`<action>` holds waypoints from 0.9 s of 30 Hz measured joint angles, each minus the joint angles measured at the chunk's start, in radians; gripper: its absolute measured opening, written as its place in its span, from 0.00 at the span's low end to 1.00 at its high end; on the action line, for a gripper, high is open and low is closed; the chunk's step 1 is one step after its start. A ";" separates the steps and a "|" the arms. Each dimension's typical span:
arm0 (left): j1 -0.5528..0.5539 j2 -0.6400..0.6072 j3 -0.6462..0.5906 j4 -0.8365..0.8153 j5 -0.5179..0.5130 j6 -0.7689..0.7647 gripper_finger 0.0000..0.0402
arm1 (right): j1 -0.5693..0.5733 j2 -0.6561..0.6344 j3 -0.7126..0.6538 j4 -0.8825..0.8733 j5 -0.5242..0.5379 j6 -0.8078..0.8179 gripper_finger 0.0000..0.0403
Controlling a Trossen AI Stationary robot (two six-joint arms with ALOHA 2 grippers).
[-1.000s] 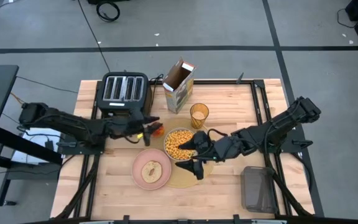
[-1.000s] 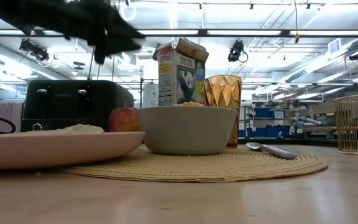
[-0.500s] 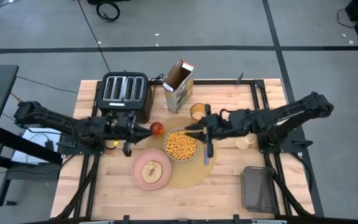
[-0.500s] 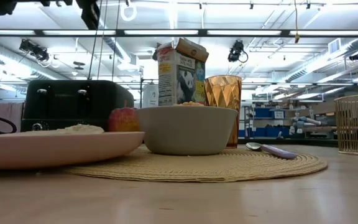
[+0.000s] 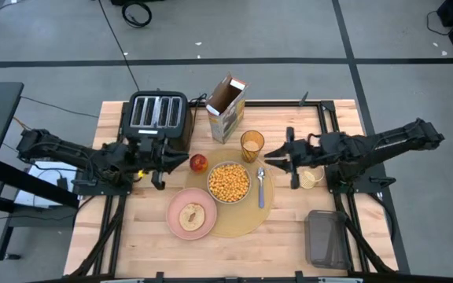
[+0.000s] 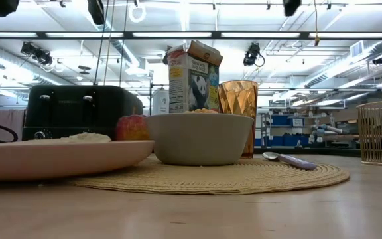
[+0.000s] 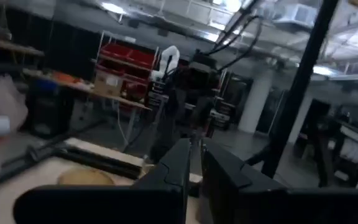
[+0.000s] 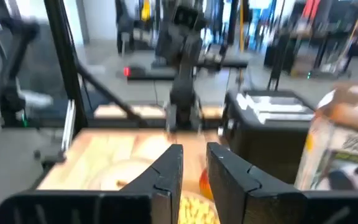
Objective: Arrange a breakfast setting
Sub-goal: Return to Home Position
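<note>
The round tan placemat [image 5: 238, 220] lies mid-table. The pale grey bowl [image 5: 228, 182], full of cereal, stands on it. The metal spoon [image 5: 261, 189] lies on the mat to the bowl's right. The pink plate [image 5: 181, 224] overlaps the mat's left edge and carries the round bread piece [image 5: 192, 213]. The red apple [image 5: 199, 163] and the amber cup [image 5: 252, 145] stand on the table by the bowl's far side. My left gripper [image 5: 171, 160] hovers left of the apple, shut and empty [image 7: 194, 165]. My right gripper [image 5: 270, 157] hovers right of the cup, shut and empty [image 8: 194, 168].
A black toaster [image 5: 157, 116] and an open cereal box [image 5: 226, 106] stand at the far edge. A grey bin [image 5: 326, 238] sits at the near right corner, and a small tan round object [image 5: 311, 179] lies under my right arm. Bare wood shows at the near edge.
My left gripper has drawn back from the apple toward the table's left edge and shut. My right gripper has moved from over the placemat beside the bowl toward the right and far edges, and shut. Apple, spoon, bowl and plate have stayed in place.
</note>
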 joint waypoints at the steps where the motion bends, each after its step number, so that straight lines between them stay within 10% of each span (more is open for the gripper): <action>1: 0.004 -0.010 -0.001 -0.006 0.014 0.024 0.12 | 0.000 -0.032 -0.032 0.031 0.006 -0.005 0.20; 13: 0.009 -0.140 -0.002 -0.267 0.300 0.226 0.12 | 0.039 -0.392 -0.377 0.192 0.017 -0.036 0.21; 27: 0.009 -0.518 -0.001 -0.606 0.333 0.429 0.12 | 0.061 -0.650 -0.498 0.041 0.044 -0.006 0.21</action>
